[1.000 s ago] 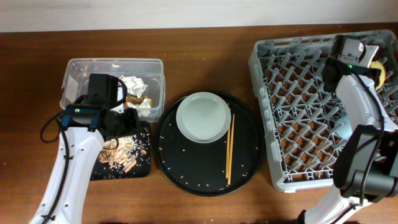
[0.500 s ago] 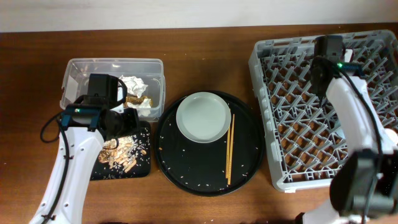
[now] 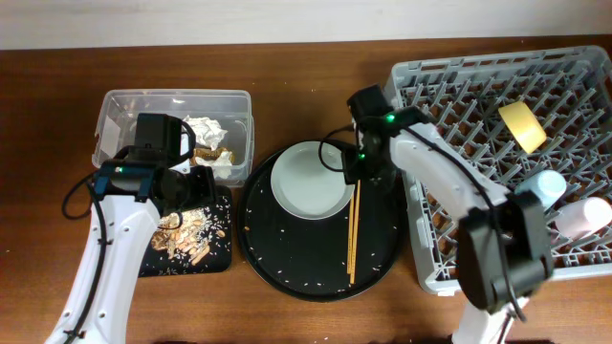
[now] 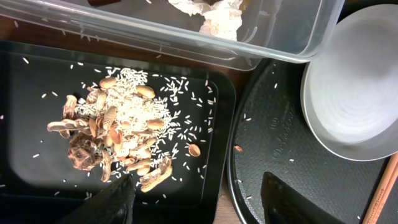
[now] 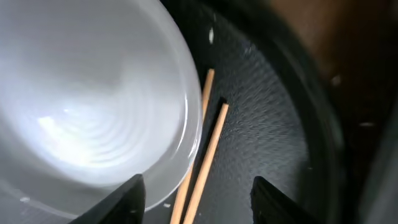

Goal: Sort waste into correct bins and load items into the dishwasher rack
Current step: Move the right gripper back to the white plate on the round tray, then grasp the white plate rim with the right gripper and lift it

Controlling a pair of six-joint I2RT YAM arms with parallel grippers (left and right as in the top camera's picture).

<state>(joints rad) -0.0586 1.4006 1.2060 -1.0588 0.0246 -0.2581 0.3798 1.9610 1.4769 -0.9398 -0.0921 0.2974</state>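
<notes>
The pale plate (image 3: 312,180) and the wooden chopsticks (image 3: 354,229) lie on the round black tray (image 3: 382,258). My right gripper (image 3: 359,170) (image 5: 199,199) hangs open just above the chopsticks (image 5: 208,155) beside the plate's rim (image 5: 81,93), with nothing in it. My left gripper (image 3: 196,189) (image 4: 196,202) is open and empty over the right edge of the shallow black tray (image 4: 217,99), which holds the food scraps (image 4: 118,130). Tissue (image 3: 206,129) and a wrapper (image 3: 212,151) sit in the clear tub (image 3: 115,110). The yellow sponge (image 3: 522,126), blue cup (image 3: 547,183) and pink cup (image 3: 585,218) are in the dishwasher rack (image 3: 411,191).
Loose rice grains are scattered on the round black tray (image 4: 273,143). Bare wooden table (image 3: 316,86) runs behind the tub and the tray. The rack's near left corner stands close to the round tray's right edge.
My right arm swung from the rack's far right corner leftward to over the chopsticks and opened; the yellow sponge now lies in the rack. The left arm has not moved.
</notes>
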